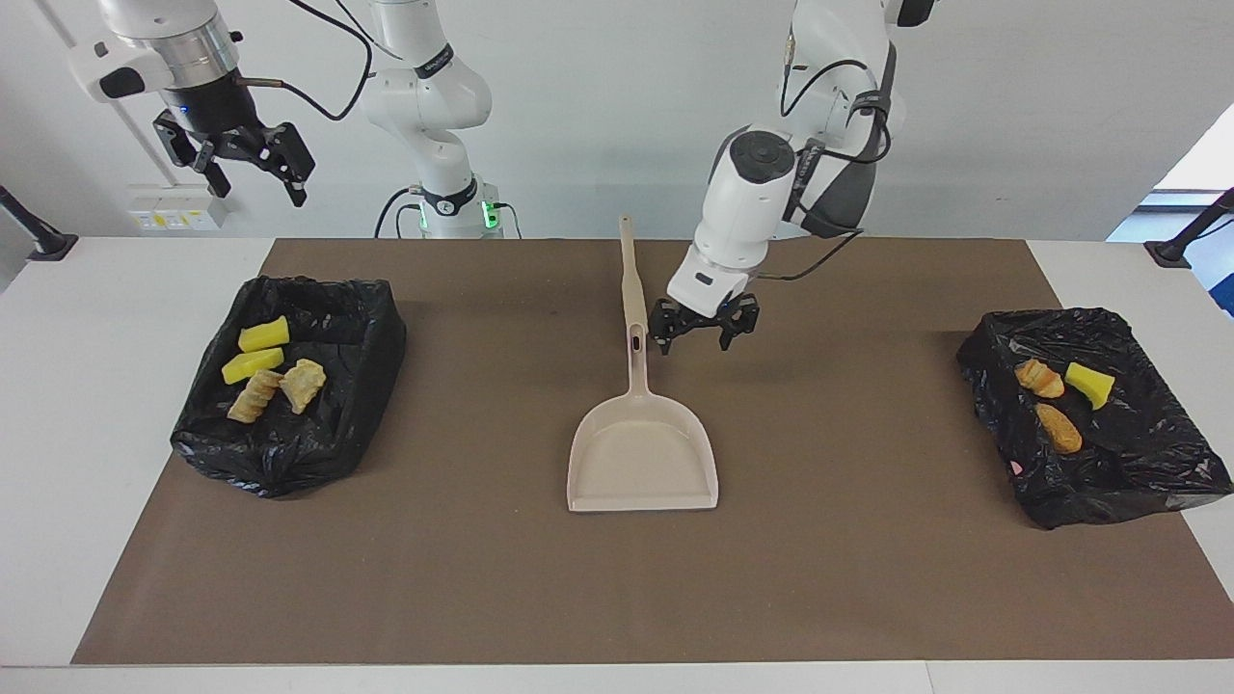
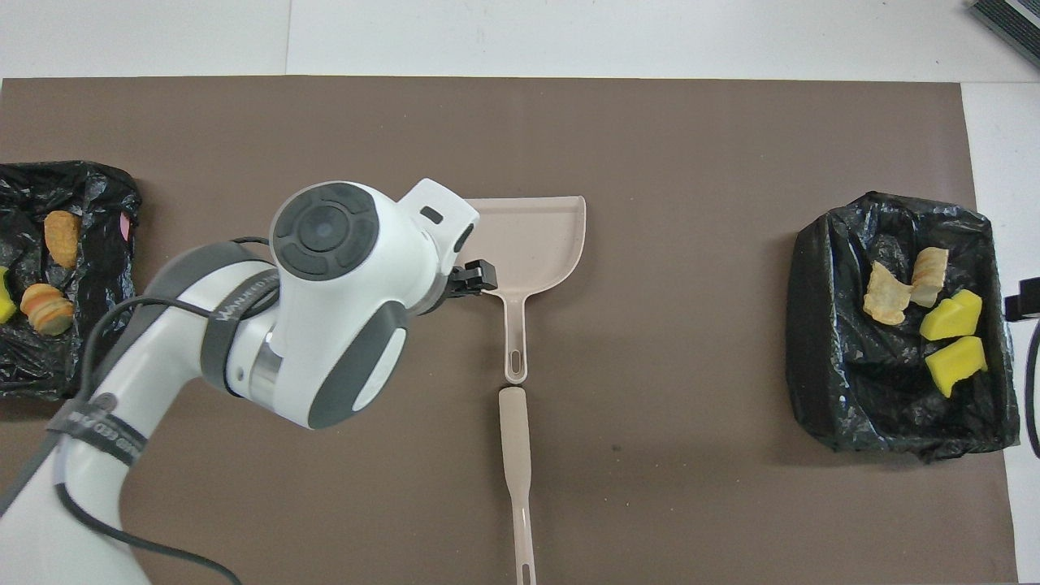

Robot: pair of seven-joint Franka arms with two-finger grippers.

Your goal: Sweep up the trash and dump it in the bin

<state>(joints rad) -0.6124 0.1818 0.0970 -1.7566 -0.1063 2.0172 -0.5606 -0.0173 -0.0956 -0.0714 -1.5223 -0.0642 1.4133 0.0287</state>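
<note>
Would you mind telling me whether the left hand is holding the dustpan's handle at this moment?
No: the left hand hangs open above the mat beside the dustpan, with a visible gap between it and the handle.

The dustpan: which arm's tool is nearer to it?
Left. The left tool hangs open beside the dustpan handle; the right tool hangs down from the right arm's end.

Yellow and golden-brown trash in black bin bags; beige dustpan on a brown mat.
</note>
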